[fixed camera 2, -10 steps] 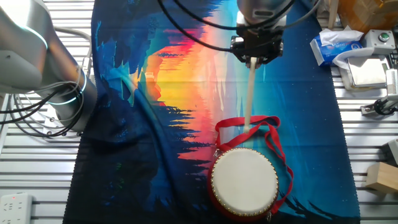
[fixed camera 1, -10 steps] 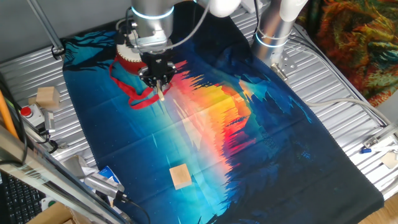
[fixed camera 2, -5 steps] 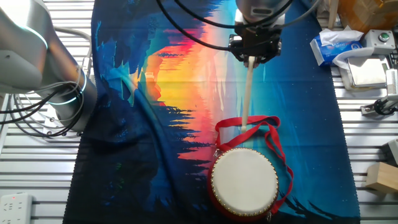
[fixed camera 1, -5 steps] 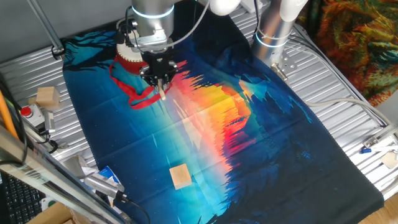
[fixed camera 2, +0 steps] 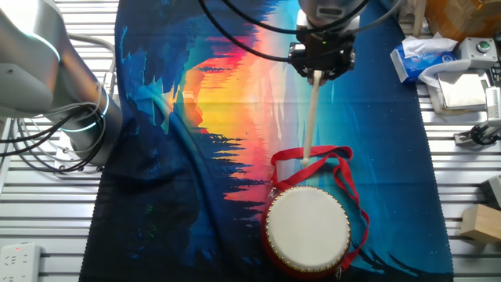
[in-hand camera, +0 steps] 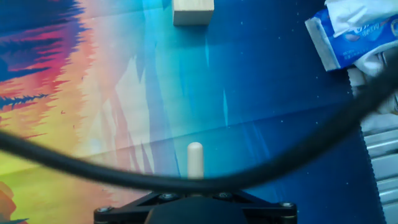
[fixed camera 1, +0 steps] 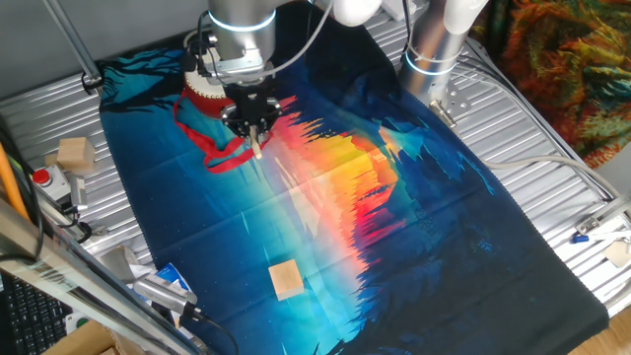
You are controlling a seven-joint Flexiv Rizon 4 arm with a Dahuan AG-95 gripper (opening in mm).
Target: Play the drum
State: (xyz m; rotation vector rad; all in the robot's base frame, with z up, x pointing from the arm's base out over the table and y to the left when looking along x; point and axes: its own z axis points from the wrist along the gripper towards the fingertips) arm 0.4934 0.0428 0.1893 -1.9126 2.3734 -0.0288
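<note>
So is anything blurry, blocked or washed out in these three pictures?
Hand view: a dark cable sweeps across close to the lens, blurred, crossing the drumstick. One fixed view: the gripper and arm hide most of the drum. The other fixed view: sharp and evenly lit, the drum's cream head bright but not blown out.

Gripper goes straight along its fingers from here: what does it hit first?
Most likely bare cloth. The gripper holds a drumstick whose tip leads, and the hand view shows only cloth beyond it, short of the wooden block. The drum isn't ahead. Depth is unclear.
</note>
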